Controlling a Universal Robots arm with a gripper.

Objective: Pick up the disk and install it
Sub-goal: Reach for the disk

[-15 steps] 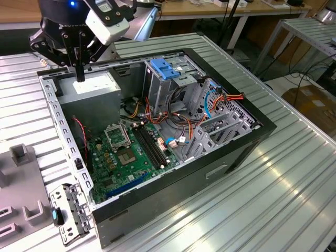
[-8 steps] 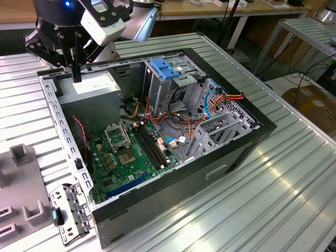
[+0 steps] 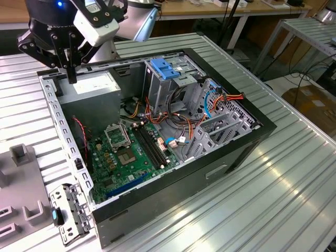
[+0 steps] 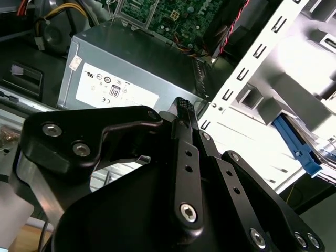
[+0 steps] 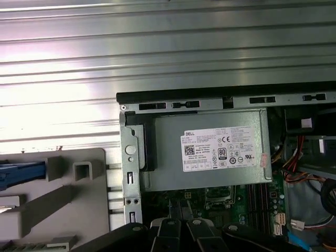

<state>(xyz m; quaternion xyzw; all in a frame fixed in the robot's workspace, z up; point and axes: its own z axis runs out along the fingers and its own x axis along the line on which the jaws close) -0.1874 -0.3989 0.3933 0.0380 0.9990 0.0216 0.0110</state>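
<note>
while the gripper (image 3: pixel 71 79) hangs over the grey power supply (image 3: pixel 92 86) in the far corner of the open computer case (image 3: pixel 210 173), its fingers look pressed together with nothing between them. the disk (image 3: pixel 71 215) is not in the case: it sits in a grey holder on the worktop (image 3: pixel 273 210), off to the left of the case. from the gripper it lies well apart, past the exterior view's left edge, away from the case's side wall. its long axis seems to run roughly at a right angle to that wall.
</note>
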